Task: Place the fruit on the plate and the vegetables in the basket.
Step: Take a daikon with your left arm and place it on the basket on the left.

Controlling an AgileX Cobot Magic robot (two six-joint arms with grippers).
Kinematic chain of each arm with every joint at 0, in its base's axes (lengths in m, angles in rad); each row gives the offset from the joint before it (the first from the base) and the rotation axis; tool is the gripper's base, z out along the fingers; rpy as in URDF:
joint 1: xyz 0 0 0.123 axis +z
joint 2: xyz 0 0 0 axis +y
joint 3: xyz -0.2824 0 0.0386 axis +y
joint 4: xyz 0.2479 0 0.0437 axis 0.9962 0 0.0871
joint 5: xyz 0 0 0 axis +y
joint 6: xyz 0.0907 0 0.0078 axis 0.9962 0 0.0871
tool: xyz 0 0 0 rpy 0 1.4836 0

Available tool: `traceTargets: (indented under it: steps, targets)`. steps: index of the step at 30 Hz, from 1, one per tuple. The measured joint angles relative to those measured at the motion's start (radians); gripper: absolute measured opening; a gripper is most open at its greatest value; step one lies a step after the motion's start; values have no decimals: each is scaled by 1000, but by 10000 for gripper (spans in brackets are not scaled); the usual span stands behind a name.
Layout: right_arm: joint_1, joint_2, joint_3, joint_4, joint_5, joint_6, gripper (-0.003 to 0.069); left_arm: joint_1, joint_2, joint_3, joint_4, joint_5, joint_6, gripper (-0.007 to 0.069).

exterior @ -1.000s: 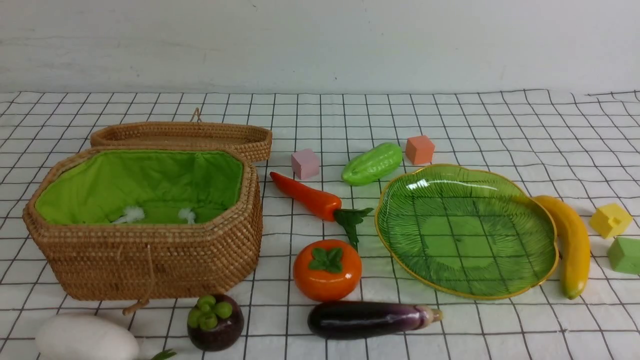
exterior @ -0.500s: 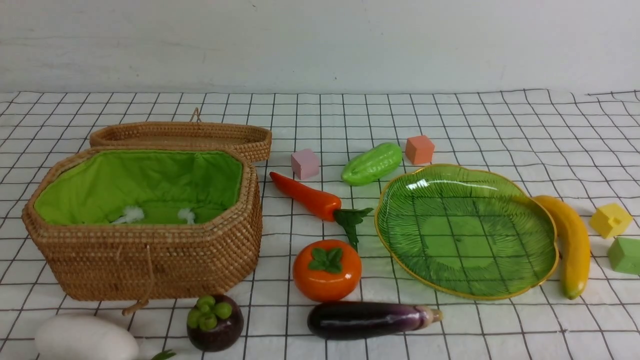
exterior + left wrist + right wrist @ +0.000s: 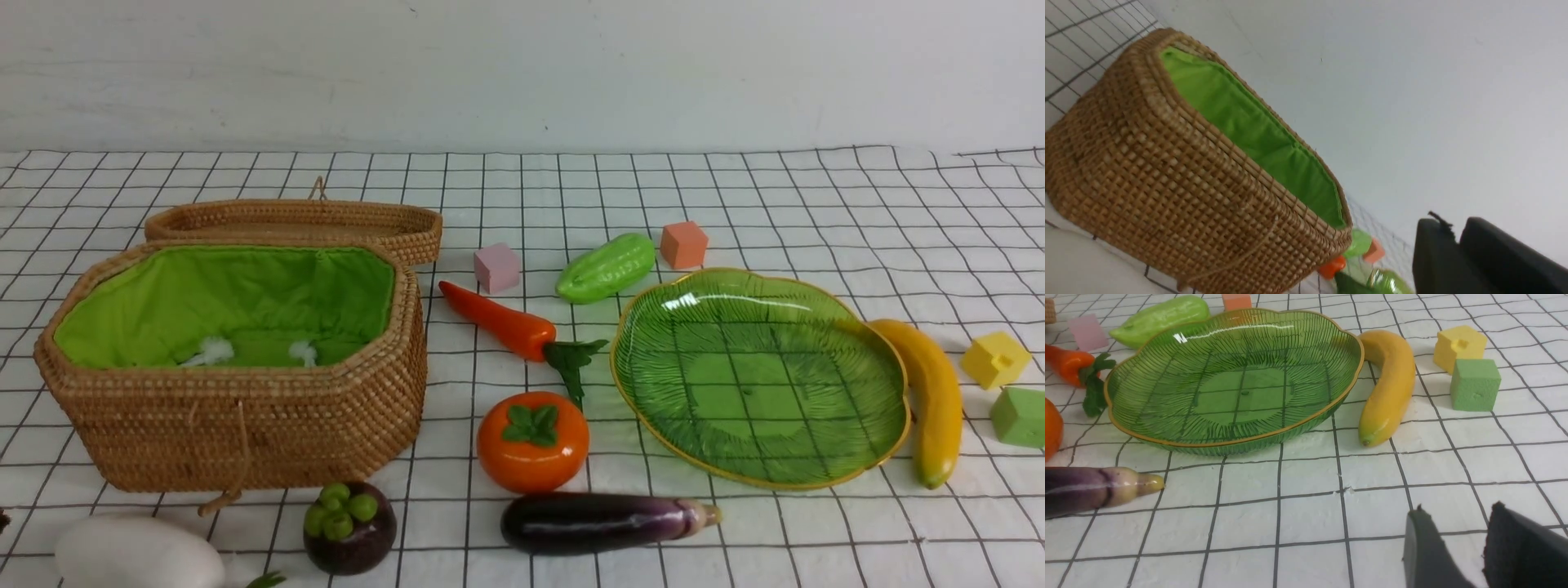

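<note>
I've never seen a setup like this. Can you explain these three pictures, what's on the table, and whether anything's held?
This is a two-armed robot. The wide picture looks forward from between its arms; the other two come from cameras on each wrist, where the dark shapes are the left end effector and right end effector. On the checked cloth sit an open wicker basket with green lining, a green leaf-shaped glass plate, toy orange carrot, green gourd, purple eggplant, white radish, orange persimmon, dark mangosteen, yellow banana and small foam cubes. Nothing is held.

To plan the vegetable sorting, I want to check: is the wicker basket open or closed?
Open. The lid lies flipped back behind the basket, and its green lining is exposed.
</note>
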Motion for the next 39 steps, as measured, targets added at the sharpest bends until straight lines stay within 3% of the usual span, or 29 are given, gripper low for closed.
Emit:
traceTargets:
  steps: [1, 4, 11, 22, 28, 34, 37, 39]
  targets:
    - [0, 0, 0, 0, 0, 0, 243, 0, 62, -74, 38, 83, 38, -13]
    - [0, 0, 0, 0, 0, 0, 243, 0, 162, -168, 71, 171, 99, -13]
    - [0, 0, 0, 0, 0, 0, 243, 0, 575, -379, 97, 386, 359, -13]
    - [0, 0, 0, 38, -13, 22, 243, 0, 737, -501, -13, 572, 487, -13]
    - [0, 0, 6, 340, -93, 184, 243, 0, 737, -506, -20, 607, 510, -13]
    - [0, 0, 6, 514, -184, 206, 239, 0, 739, -506, -56, 594, 532, -13]
    - [0, 0, 0, 589, -154, 202, 223, 0, 748, -517, -61, 609, 572, -13]
    - [1, 11, -95, 624, 14, 138, 177, 0, 776, -554, -59, 675, 628, -13]
